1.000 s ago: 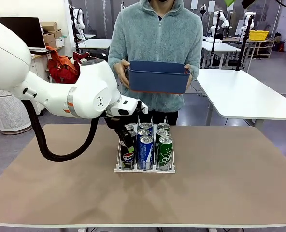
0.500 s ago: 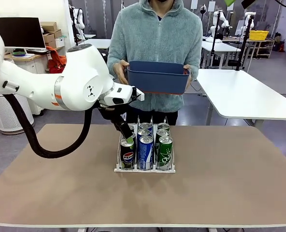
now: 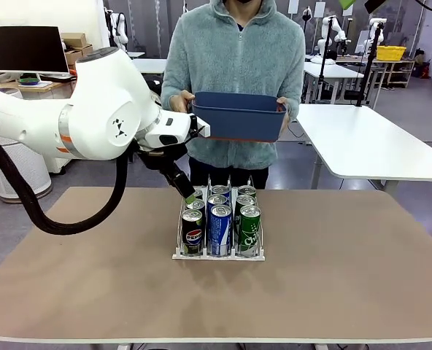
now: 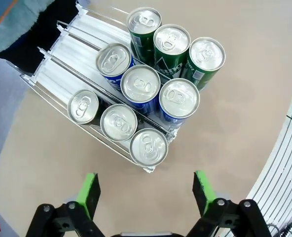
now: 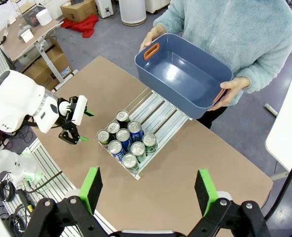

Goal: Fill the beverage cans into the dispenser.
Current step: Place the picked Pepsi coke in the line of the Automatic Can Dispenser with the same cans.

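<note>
L gripper [image 4: 145, 190] wide open, holding nothing, above the near-left corner of the dispenser [image 4: 52, 74]; its wrist cam shows nine silver-topped cans [image 4: 141, 84] in 3 lanes, rear lane halves bare. R gripper [image 5: 147, 191] also wide open, high up; its cam shows the blue tub [image 5: 185, 74] hollow inside, held by a person, w/ bare table [image 3: 347, 270] all round the rack.

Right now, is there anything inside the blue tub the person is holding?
No, the blue tub shows a bare floor from above.

nine cans [image 3: 219, 222] stood in the dispenser [image 3: 217, 254] at frame centre on the table [image 3: 333, 277]; a tub [image 3: 238, 115] was held above, behind it.
</note>
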`<state>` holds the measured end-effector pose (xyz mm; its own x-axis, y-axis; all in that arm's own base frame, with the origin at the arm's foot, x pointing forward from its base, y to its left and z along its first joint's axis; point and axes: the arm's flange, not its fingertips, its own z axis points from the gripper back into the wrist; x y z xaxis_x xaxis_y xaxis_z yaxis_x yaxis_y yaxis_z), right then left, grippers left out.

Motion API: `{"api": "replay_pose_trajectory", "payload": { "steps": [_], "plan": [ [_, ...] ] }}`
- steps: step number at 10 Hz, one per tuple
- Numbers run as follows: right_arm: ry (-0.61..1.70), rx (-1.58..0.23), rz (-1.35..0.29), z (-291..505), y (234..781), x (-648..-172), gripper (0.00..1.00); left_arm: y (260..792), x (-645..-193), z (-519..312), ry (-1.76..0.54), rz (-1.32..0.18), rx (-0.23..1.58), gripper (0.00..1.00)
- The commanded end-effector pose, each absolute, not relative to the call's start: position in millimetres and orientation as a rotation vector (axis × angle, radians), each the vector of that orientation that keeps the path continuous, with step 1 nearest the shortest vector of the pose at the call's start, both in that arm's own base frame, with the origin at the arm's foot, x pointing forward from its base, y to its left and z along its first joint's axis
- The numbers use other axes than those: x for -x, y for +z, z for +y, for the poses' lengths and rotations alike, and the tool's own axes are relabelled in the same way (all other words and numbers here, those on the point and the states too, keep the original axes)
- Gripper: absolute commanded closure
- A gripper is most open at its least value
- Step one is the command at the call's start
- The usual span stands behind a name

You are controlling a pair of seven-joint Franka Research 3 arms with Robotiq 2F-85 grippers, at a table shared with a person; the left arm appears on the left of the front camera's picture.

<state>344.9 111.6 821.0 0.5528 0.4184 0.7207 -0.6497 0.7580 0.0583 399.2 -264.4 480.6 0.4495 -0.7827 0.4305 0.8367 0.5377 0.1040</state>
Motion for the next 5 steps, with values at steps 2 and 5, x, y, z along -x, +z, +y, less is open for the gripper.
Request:
{"api": "replay_pose_trajectory", "payload": {
  "steps": [2,5],
  "plan": [
    [0.644,-0.337,-0.755,112,820,-345,0.00,492,-385,-249,-0.995,-0.513,0.138,0.00],
    [0.644,-0.337,-0.755,112,820,-345,0.00,532,-377,-225,-1.000,-0.548,0.128,0.00]
  ]
}}
